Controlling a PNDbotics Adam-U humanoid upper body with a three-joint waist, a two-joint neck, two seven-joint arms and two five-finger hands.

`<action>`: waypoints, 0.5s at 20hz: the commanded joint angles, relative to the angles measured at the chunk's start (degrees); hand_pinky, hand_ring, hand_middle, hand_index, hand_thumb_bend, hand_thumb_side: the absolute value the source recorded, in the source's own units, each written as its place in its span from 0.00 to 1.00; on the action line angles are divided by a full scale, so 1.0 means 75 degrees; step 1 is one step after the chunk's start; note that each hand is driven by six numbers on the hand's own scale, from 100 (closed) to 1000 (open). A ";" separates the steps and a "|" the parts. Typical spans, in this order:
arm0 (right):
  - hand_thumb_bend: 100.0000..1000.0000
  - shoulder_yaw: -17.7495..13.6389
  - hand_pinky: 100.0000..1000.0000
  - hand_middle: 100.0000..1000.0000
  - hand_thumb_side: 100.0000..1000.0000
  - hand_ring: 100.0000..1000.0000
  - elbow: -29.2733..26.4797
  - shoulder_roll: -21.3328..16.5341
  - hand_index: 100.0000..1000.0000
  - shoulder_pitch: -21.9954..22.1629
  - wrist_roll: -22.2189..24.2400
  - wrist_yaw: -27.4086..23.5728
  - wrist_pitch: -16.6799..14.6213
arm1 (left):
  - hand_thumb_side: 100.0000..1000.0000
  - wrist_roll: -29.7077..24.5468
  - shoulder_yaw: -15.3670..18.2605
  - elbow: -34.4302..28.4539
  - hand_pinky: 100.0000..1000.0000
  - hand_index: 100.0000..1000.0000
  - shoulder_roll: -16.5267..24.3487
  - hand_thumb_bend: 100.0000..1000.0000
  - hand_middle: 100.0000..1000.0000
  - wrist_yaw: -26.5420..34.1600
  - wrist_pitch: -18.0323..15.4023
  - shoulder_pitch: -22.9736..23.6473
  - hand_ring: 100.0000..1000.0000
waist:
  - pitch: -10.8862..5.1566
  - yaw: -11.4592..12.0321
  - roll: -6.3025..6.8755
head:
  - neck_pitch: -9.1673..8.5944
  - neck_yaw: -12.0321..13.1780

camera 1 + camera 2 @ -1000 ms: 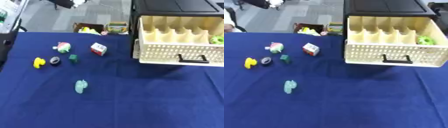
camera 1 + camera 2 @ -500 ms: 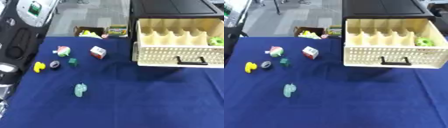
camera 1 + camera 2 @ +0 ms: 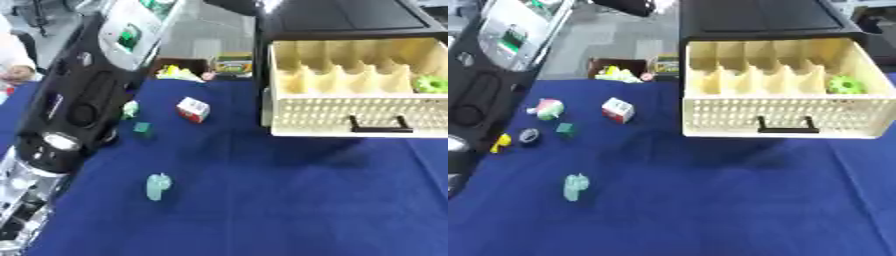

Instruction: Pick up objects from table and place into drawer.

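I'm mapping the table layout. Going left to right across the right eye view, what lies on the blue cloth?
Yellow piece → dark ring → pale green figure → white and red cube → cream drawer.

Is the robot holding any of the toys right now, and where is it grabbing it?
That cannot be told. Only the left arm shows, at the left edge; neither hand is in view.

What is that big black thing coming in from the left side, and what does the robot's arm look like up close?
That is the robot's left arm: a bulky glossy black shell with rounded oval recesses and a shiny silver round joint lower down. Farther up sits a pale grey panel with a small green patch. No hand shows in either view.
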 commanded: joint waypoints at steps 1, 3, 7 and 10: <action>0.43 0.0023 0.00 0.00 1.00 0.10 -0.0082 -0.0030 0.83 -0.0279 0.0105 -0.0035 -0.0078 | 0.16 -0.0160 -0.0044 0.0231 0.17 0.44 0.0000 0.00 0.45 0.0048 -0.0427 -0.0217 0.41 | -0.0096 -0.0120 0.0014 | -0.0127 0.0107; 0.43 0.0063 0.00 0.00 1.00 0.10 -0.0082 0.0038 0.83 -0.0399 0.0158 -0.0036 -0.0125 | 0.16 -0.0362 -0.0056 0.0477 0.21 0.44 -0.0020 0.00 0.49 0.0022 -0.0656 -0.0246 0.44 | -0.0065 -0.0272 0.0092 | -0.0129 0.0177; 0.42 0.0081 0.00 0.00 1.00 0.10 -0.0082 0.0113 0.83 -0.0478 0.0179 -0.0039 -0.0165 | 0.16 -0.0623 -0.0018 0.0814 0.23 0.45 -0.0071 0.00 0.50 -0.0119 -0.0995 -0.0282 0.46 | -0.0016 -0.0438 0.0209 | -0.0121 0.0249; 0.42 0.0084 0.00 0.00 1.00 0.10 -0.0082 0.0143 0.83 -0.0479 0.0156 -0.0050 -0.0170 | 0.16 -0.0604 -0.0024 0.0903 0.24 0.49 -0.0109 0.00 0.52 -0.0249 -0.1141 -0.0308 0.47 | 0.0004 -0.0474 0.0270 | -0.0144 0.0289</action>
